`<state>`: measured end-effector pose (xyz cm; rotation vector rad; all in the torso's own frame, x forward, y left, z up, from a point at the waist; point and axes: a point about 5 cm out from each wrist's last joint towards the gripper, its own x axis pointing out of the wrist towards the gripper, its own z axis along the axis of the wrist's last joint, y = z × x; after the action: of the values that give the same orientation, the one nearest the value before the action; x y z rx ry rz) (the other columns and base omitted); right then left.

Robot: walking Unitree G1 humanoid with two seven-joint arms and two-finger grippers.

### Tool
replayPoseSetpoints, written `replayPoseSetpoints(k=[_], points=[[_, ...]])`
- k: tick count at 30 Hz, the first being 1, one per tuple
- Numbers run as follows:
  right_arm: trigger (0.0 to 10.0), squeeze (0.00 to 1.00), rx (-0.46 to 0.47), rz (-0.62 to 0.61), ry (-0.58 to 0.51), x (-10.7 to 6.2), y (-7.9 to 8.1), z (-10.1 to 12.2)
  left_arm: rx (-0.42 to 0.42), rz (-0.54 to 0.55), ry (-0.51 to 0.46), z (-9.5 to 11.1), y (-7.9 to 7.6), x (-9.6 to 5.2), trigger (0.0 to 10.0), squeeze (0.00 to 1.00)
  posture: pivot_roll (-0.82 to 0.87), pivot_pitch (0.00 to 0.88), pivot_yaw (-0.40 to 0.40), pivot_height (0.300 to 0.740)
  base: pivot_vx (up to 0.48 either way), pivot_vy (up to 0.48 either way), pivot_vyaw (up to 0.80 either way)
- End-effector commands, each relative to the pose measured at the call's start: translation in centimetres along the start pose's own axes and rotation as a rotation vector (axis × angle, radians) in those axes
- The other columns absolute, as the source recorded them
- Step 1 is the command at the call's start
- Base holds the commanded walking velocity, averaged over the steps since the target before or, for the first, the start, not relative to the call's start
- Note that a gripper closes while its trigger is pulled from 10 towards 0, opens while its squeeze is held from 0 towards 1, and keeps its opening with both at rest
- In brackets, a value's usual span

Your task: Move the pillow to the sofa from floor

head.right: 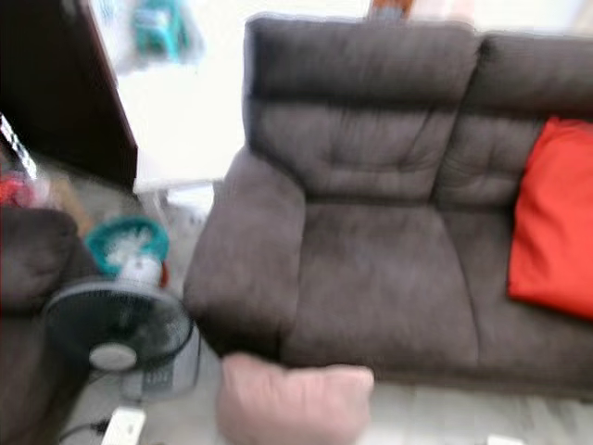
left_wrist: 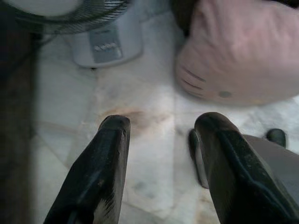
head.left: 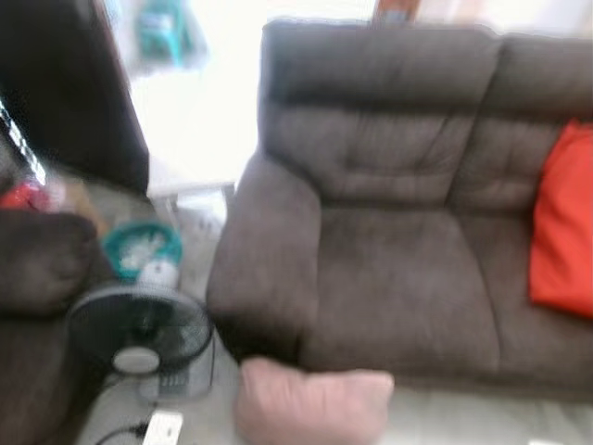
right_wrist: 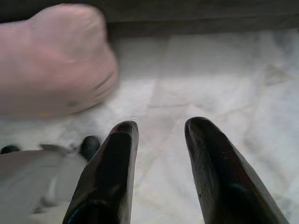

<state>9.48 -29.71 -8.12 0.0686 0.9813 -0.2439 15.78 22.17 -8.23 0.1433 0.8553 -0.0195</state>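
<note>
Above pale floor [left_wrist: 149,154], left end effector [left_wrist: 161,123] open, pillow [left_wrist: 243,51] ahead

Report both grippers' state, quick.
Left gripper: open, holding nothing, above the floor near the pink pillow.
Right gripper: open, holding nothing.

We are in the living room of a home. A dark brown two-seat sofa [head.left: 398,232] stands on a pale marble-tiled floor [left_wrist: 140,154], with a red cushion [head.left: 563,222] at its right end. A pink pillow [head.left: 310,403] lies on the floor against the sofa's front left corner, beside a small electric fan [head.left: 141,334].
</note>
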Motion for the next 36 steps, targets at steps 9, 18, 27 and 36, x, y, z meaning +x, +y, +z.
replayPoseSetpoints(k=[9, 18, 27, 36], points=[[10.0, 0.0, -0.005, -0.022, 0.001, -0.21, -0.73, 0.02, -0.008, -0.007, 0.012, -0.91, -0.08, -0.36, 10.0, 0.0, -0.02, 0.009, -0.027, 0.74, 0.0, 0.069, 0.0], [10.0, 0.0, -0.004, -0.024, 0.0, -0.2, -0.71, 0.03, -0.019, 0.001, -0.011, -0.77, -0.06, -0.39, 10.0, 0.0, -0.02, 0.009, -0.029, 0.74, 0.0, 0.0, 0.0], [10.0, 0.0, 0.014, -0.032, 0.001, -0.19, -0.69, -0.04, -0.019, -0.004, -0.015, -0.73, -0.03, -0.4, 10.0, 0.0, -0.02, 0.013, -0.027, 0.74, 0.0, 0.0, -0.05], [10.0, 0.0, 0.009, -0.027, -0.007, -0.18, -0.66, 0.05, -0.016, -0.009, -0.016, -0.71, -0.04, -0.4, 10.0, 0.0, -0.02, 0.014, -0.028, 0.74, 0.179, 0.0, -0.23]])
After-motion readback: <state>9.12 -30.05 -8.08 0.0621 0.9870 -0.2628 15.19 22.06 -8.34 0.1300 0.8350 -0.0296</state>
